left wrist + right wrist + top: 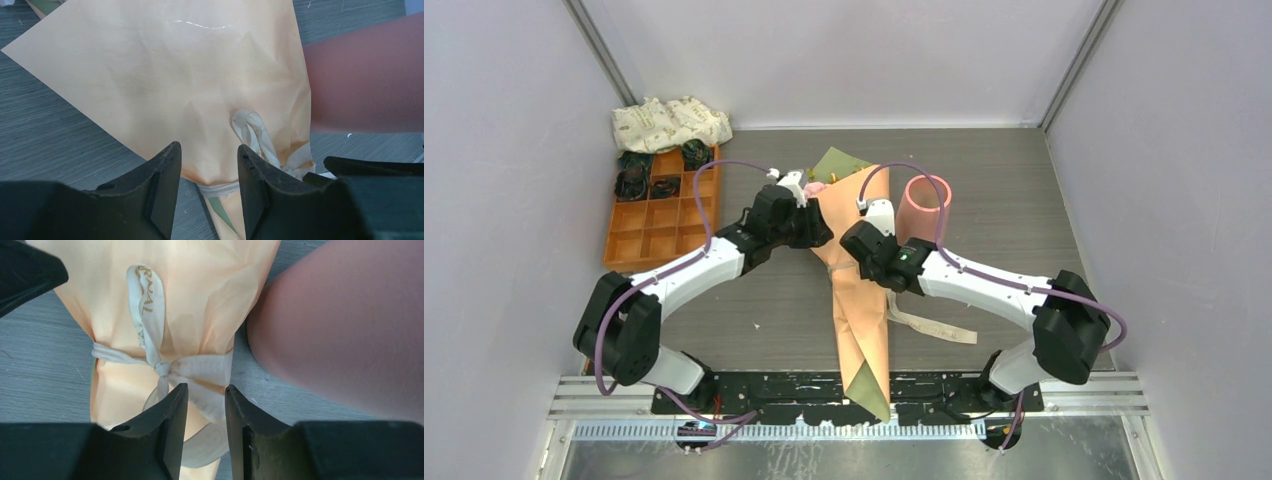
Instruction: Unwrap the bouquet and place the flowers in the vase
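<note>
The bouquet (861,270) lies flat mid-table (994,180), wide end at 12 o'clock, tip at 6. The vase (923,205) stands just beside it at 2 o'clock. Your left gripper (209,147) and right gripper (206,387) both hang half open over the tied waist, gripping nothing. The paper looks light and crinkly. Pinch a soft ribbon (200,367) tail, not the knot.

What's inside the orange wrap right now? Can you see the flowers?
At the bouquet's open top, only a pink bloom, small yellow blooms and the olive-green lining show. The stems are covered by the orange paper, with the ribbon knotted around it.
</note>
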Robot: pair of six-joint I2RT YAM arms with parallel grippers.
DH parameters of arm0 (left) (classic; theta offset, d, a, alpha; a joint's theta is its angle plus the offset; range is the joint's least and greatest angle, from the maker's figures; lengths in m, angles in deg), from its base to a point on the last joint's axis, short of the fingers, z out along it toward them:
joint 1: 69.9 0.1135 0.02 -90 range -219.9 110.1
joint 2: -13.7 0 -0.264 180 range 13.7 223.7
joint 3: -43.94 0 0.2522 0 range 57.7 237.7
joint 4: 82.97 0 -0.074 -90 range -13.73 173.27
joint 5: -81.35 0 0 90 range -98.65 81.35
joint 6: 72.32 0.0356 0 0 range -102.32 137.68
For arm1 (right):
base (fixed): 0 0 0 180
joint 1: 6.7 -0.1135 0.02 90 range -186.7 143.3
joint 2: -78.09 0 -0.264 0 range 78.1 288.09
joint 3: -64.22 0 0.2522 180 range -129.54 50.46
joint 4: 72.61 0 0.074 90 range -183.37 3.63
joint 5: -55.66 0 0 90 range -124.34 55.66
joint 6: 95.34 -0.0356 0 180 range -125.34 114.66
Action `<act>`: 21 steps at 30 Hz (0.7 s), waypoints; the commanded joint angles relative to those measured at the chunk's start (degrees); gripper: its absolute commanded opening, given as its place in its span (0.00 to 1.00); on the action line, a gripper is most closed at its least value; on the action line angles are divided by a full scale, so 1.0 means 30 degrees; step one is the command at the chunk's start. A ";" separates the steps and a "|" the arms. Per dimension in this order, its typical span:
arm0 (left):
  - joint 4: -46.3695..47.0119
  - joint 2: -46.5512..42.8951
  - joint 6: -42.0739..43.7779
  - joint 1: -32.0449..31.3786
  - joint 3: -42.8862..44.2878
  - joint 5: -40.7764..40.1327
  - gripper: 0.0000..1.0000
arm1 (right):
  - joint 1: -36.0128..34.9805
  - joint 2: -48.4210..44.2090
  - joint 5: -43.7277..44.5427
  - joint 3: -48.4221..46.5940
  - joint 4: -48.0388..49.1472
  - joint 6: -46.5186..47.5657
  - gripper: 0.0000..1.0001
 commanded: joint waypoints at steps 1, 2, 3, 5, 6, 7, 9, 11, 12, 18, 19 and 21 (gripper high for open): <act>0.0555 0.0055 0.0142 -0.0025 -0.0013 -0.0333 0.47 | 0.0230 0.0317 -0.0665 -0.0029 0.1432 0.0758 0.41; 0.0621 0.0132 0.0125 -0.0010 -0.0013 -0.0320 0.47 | 0.0230 0.0504 -0.0782 -0.0025 0.1484 0.0848 0.43; 0.0677 0.0288 0.0120 -0.0030 0.0020 -0.0289 0.46 | 0.0230 0.0747 -0.0863 -0.0036 0.1589 0.0885 0.45; 0.0797 0.0593 0.0107 -0.0021 0.0121 -0.0274 0.46 | 0.0230 0.1155 -0.1112 -0.0026 0.1738 0.0834 0.48; 0.0809 0.0752 0.0110 -0.0024 0.0157 -0.0287 0.46 | 0.0233 0.1356 -0.1277 -0.0036 0.1815 0.0755 0.49; 0.0814 0.0885 0.0114 -0.0013 0.0250 -0.0274 0.46 | 0.0230 0.1509 -0.1456 -0.0008 0.1887 0.0669 0.50; 0.0817 0.1181 0.0143 -0.0025 0.0399 -0.0244 0.46 | 0.0240 0.1763 -0.1777 0.0100 0.2064 0.0477 0.50; 0.1219 0.1381 0.0197 -0.0017 0.0519 -0.0244 0.46 | 0.0257 0.1896 -0.1892 0.0314 0.2305 0.0357 0.50; 0.1302 0.1473 0.0176 -0.0013 0.0603 -0.0228 0.46 | 0.0233 0.1910 -0.1818 0.0376 0.2347 0.0300 0.50; 0.1683 0.2168 0.0148 -0.0011 0.0800 -0.0017 0.46 | 0.0252 0.1582 -0.1371 0.0395 0.1786 0.0220 0.48; 0.1784 0.2308 0.0133 -0.0008 0.0806 0.0009 0.46 | 0.0210 0.1446 -0.1563 0.0350 0.1562 0.0140 0.48; 0.1964 0.2621 0.0136 -0.0023 0.0849 0.0067 0.46 | 0.0035 0.0878 -0.1772 0.0462 0.1461 -0.0006 0.46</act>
